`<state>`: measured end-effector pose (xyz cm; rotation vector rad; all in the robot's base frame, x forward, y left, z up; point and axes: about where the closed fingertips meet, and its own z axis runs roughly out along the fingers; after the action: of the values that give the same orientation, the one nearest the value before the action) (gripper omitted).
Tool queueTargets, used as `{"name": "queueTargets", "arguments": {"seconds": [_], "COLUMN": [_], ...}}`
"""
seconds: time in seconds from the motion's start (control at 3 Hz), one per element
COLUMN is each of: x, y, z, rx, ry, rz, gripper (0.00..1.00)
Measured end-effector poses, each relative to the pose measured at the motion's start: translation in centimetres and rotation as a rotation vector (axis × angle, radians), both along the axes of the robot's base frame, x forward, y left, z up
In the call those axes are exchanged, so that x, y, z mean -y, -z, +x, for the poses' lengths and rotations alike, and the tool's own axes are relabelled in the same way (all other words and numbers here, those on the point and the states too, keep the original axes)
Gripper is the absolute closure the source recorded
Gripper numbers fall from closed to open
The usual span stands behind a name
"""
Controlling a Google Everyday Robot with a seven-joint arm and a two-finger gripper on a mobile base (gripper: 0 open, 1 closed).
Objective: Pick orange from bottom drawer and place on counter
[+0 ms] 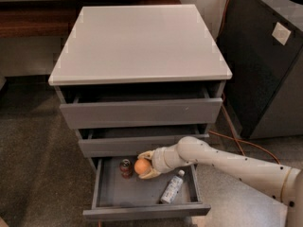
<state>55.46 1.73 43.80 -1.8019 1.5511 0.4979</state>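
The orange (141, 166) is a small round fruit held between the two fingers of my gripper (145, 165), inside the open bottom drawer (147, 209), a little above its grey tray. My white arm reaches in from the lower right. The counter (139, 39) is the light grey flat top of the drawer cabinet, above and behind the gripper, and bare.
In the bottom drawer a red soda can (125, 168) stands left of the orange and a clear bottle (172, 186) lies to the right. The two upper drawers (142, 112) are slightly open. A dark cabinet (267, 60) stands right; an orange cable (234, 136) crosses the floor. A brown bench (33, 18) sits behind.
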Motion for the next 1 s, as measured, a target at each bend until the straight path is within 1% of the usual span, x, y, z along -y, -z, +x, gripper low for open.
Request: {"name": "queueTargets", "arguments": {"seconds": [0.33,0.67,1.0], "x": [1.5,2.6,3.4], "y": [-3.9,-8.0,-13.3], "z": [0.3,0.3,0.3], "rx": [-0.011,-0.014,0.008], "ry": [0.040,0.045,0.026], "rz": [0.060,0.070,0.043], "gripper": [1.00,1.00,1.00]}}
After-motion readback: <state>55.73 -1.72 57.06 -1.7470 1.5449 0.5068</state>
